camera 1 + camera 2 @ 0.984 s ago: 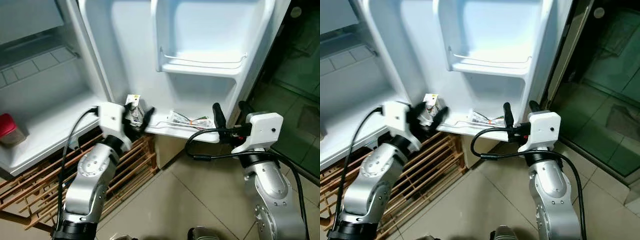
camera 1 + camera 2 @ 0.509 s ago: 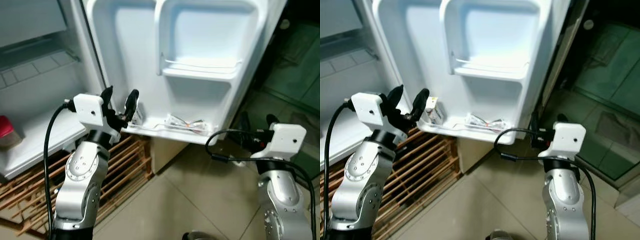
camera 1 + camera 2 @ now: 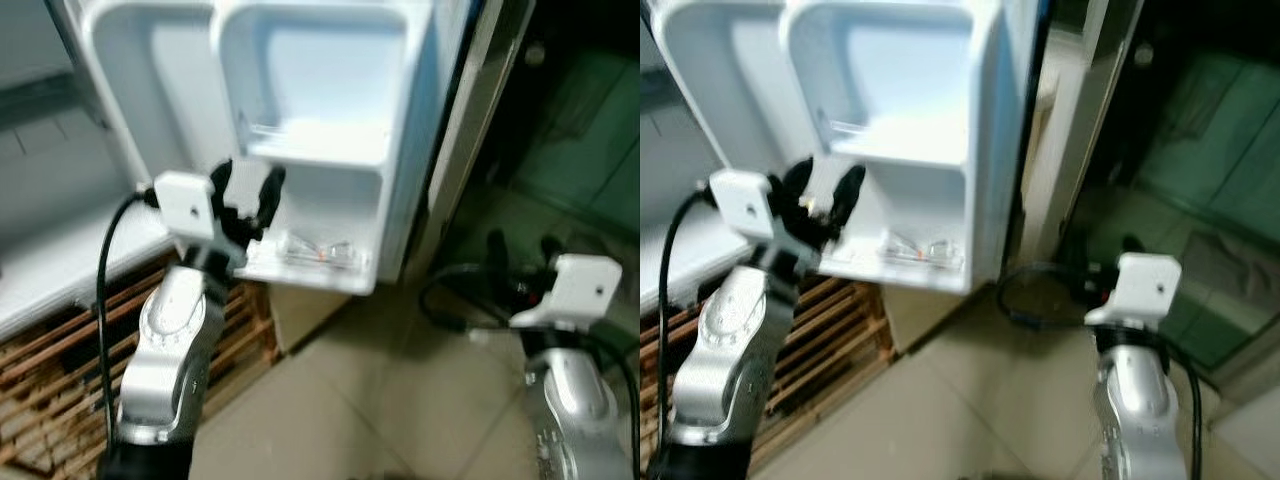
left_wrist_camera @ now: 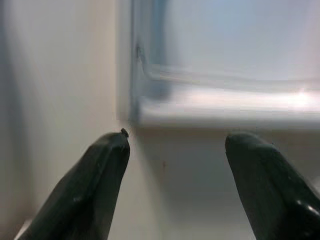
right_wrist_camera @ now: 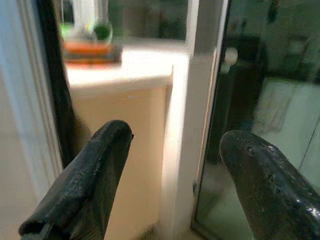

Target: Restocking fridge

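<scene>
The white fridge door (image 3: 330, 90) stands part-way open, its inner side facing me. My left gripper (image 3: 247, 190) is open, raised against the door's inner face just below the middle door shelf (image 4: 225, 107). Its two black fingers (image 4: 95, 175) stand wide apart with nothing between them. Clear packets (image 3: 315, 250) lie on the bottom door shelf (image 3: 310, 278). My right gripper (image 3: 520, 250) is open, low at the right, apart from the door's outer edge. The picture is blurred.
A wooden slatted rack (image 3: 60, 400) sits on the floor under the fridge's white inner shelf (image 3: 70, 265). A dark glass door (image 3: 580, 130) closes the right side. Beige floor tiles (image 3: 350, 400) lie between my arms. The right wrist view shows a pale counter (image 5: 125, 75).
The door has swung leftward and the view has shifted. My left gripper rose from the small carton on the bottom shelf to the door's face. My right gripper is now farther from the door's edge.
</scene>
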Controlling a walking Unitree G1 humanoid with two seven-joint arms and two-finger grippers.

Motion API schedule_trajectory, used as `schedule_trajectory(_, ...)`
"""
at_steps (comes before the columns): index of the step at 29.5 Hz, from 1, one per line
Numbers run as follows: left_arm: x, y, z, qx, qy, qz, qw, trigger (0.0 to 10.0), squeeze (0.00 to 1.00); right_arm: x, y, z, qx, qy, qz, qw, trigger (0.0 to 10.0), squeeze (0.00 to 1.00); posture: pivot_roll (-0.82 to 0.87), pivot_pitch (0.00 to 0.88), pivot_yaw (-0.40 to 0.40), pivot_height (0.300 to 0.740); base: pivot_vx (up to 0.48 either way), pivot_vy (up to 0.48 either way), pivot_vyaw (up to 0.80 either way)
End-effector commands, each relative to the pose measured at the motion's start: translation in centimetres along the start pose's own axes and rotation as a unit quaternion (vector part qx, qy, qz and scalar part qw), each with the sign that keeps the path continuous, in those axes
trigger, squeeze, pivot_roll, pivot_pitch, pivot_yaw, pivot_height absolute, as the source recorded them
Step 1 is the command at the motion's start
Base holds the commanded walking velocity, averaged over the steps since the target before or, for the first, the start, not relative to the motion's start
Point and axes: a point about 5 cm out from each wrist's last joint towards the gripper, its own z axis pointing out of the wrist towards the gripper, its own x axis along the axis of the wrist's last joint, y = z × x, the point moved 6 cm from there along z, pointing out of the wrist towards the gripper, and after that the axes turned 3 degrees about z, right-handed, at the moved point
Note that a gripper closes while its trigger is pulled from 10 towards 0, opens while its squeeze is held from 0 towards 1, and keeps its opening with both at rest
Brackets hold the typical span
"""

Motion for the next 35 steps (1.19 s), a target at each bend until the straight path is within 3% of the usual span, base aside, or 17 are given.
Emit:
schedule_trajectory(1, -4.4, -4.7, -1.9, 0.084, -0.082, 0.012, 0.993, 10.0, 0.0, -0.8, 1.8, -0.2, -0.017, -0.014, -0.021, 1.0, 10.0, 0.0, -0.2, 0.0, 0.051, 0.74, 0.0, 0.0, 0.0)
schedule_trajectory(4, -6.5, -6.8, -3.3, 0.127, -0.122, -0.001, 0.984, 10.0, 0.0, -1.0, 3.0, 0.0, -0.033, -0.02, -0.031, 0.999, 10.0, 0.0, -0.2, 0.0, 0.047, 0.74, 0.0, 0.0, 0.0)
schedule_trajectory(5, -9.0, -8.4, -5.2, 0.156, -0.168, 0.001, 0.973, 10.0, 0.0, -1.0, 5.2, 0.8, -0.072, -0.027, -0.047, 0.996, 10.0, 0.0, -0.2, 0.0, 0.042, 0.74, 0.0, 0.0, 0.0)
schedule_trajectory(6, -9.0, -8.4, -5.2, 0.156, -0.168, 0.001, 0.973, 10.0, 0.0, -1.0, 5.2, 0.8, -0.072, -0.027, -0.047, 0.996, 10.0, 0.0, -0.2, 0.0, 0.042, 0.74, 0.0, 0.0, 0.0)
schedule_trajectory(7, -10.9, -9.0, -6.7, 0.165, -0.205, 0.009, 0.965, 10.0, 0.0, -0.8, 6.9, 1.5, -0.104, -0.027, -0.069, 0.992, 10.0, 0.0, -0.19, 0.0, 0.037, 0.74, 0.0, 0.0, 0.0)
schedule_trajectory(9, -11.8, -9.2, -7.5, 0.168, -0.222, 0.015, 0.96, 10.0, 0.0, -0.5, 7.6, 1.9, -0.115, -0.024, -0.079, 0.99, 10.0, 0.0, -0.18, 0.0, 0.034, 0.74, 0.0, 0.0, 0.0)
schedule_trajectory(11, -15.6, -9.3, -9.8, 0.155, -0.289, 0.03, 0.944, 10.0, 0.0, 1.2, 9.3, 4.0, -0.152, -0.003, -0.112, 0.982, 10.0, 0.0, -0.18, 0.0, 0.03, 0.74, 0.0, 0.0, 0.0)
schedule_trajectory(12, -15.6, -9.3, -9.8, 0.155, -0.289, 0.03, 0.944, 10.0, 0.0, 1.2, 9.3, 4.0, -0.152, -0.003, -0.112, 0.982, 10.0, 0.0, -0.18, 0.0, 0.03, 0.74, 0.0, 0.0, 0.0)
schedule_trajectory(13, -18.7, -8.7, -11.1, 0.137, -0.352, 0.032, 0.925, 10.0, 0.0, 3.2, 9.3, 6.3, -0.155, 0.03, -0.123, 0.98, 10.0, 0.0, -0.17, 0.0, 0.026, 0.74, 0.0, 0.0, 0.0)
schedule_trajectory(15, -19.5, -8.6, -11.4, 0.134, -0.366, 0.031, 0.92, 10.0, 0.0, 3.8, 9.2, 7.0, -0.154, 0.04, -0.124, 0.979, 10.0, 0.0, -0.17, 0.0, 0.026, 0.74, 0.0, 0.0, 0.0)
schedule_trajectory(16, -21.4, -7.7, -12.3, 0.111, -0.419, 0.035, 0.901, 10.0, 0.0, 4.5, 8.1, 8.6, -0.134, 0.049, -0.133, 0.981, 10.0, 0.0, -0.17, 0.0, 0.032, 0.74, 0.0, 0.0, 0.0)
schedule_trajectory(20, -22.9, -6.5, -12.6, 0.089, -0.456, 0.034, 0.885, 10.0, 0.0, 5.5, 6.1, 11.3, -0.1, 0.06, -0.115, 0.987, 10.0, 0.0, -0.17, 0.0, 0.031, 0.74, 0.0, 0.0, 0.0)
schedule_trajectory(23, -24.4, -5.2, -13.2, 0.042, -0.506, 0.063, 0.859, 10.0, 0.0, 6.5, 3.7, 13.5, -0.058, 0.074, -0.1, 0.991, 10.0, 0.0, -0.15, 0.0, 0.03, 0.74, 0.0, 0.0, 0.0)
schedule_trajectory(28, -24.7, -5.5, -12.9, 0.047, -0.501, 0.056, 0.862, 10.0, 0.0, 7.5, 1.3, 15.7, -0.023, 0.082, -0.07, 0.994, 10.0, 0.0, -0.13, 0.0, 0.032, 0.74, 0.0, 0.0, 0.0)
schedule_trajectory(30, -25.1, -5.8, -13.7, 0.046, -0.519, 0.055, 0.852, 10.0, 0.0, 7.9, 0.8, 16.1, -0.018, 0.085, -0.058, 0.995, 10.0, 0.0, -0.13, 0.0, 0.033, 0.74, 0.0, 0.0, 0.0)
schedule_trajectory(34, -26.8, -7.0, -18.5, 0.094, -0.583, 0.003, 0.807, 10.0, 0.0, 9.9, -1.2, 17.2, 0.017, 0.113, -0.027, 0.993, 10.0, 0.0, -0.12, 0.0, 0.025, 0.74, 0.0, 0.0, 0.0)
schedule_trajectory(35, -26.8, -7.0, -18.5, 0.094, -0.583, 0.003, 0.807, 10.0, 0.0, 9.9, -1.2, 17.2, 0.017, 0.113, -0.027, 0.993, 10.0, 0.0, -0.12, 0.0, 0.025, 0.74, 0.0, 0.0, 0.0)
